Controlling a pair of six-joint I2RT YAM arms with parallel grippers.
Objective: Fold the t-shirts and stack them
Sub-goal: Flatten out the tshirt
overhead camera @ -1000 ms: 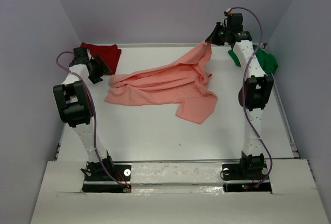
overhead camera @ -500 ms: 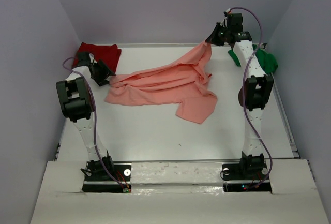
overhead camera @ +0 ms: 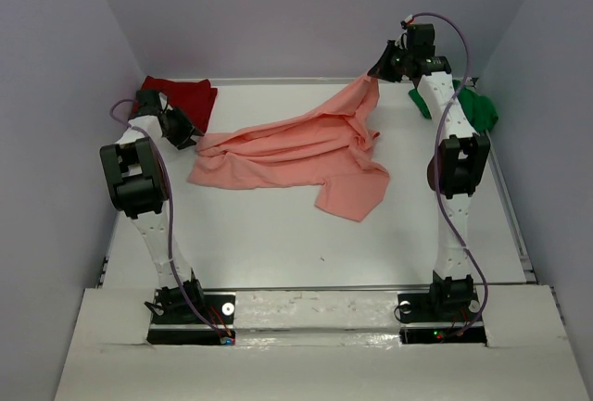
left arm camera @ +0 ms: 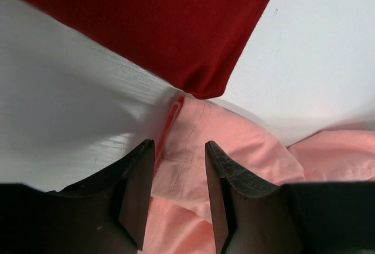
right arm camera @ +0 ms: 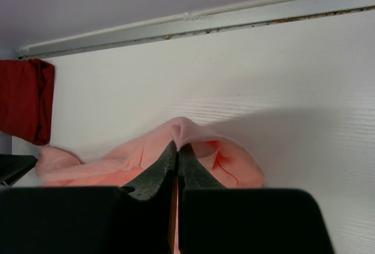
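Note:
The salmon-pink t-shirt (overhead camera: 296,146) lies crumpled across the middle of the table. Its far right corner is lifted, with my right gripper (overhead camera: 375,74) shut on it. The right wrist view shows the cloth (right arm camera: 234,160) pinched into a peak at the closed fingertips (right arm camera: 177,145). My left gripper (overhead camera: 188,132) sits low at the shirt's left end. Its jaws (left arm camera: 179,145) stand apart, astride a hemmed corner of the pink cloth (left arm camera: 234,148). The dark red t-shirt (overhead camera: 190,95) lies at the back left, just beyond that corner (left arm camera: 146,19). The green t-shirt (overhead camera: 477,109) is bunched at the back right.
A raised rail (right arm camera: 234,19) runs along the table's far edge, with grey walls close on three sides. The dark red shirt (right arm camera: 23,98) also shows at the left of the right wrist view. Bare white table (overhead camera: 278,244) spreads in front of the pink shirt.
My left gripper's jaws have narrowed around the pink shirt's left corner, and the left arm has shifted slightly. The right arm and the shirts have not moved.

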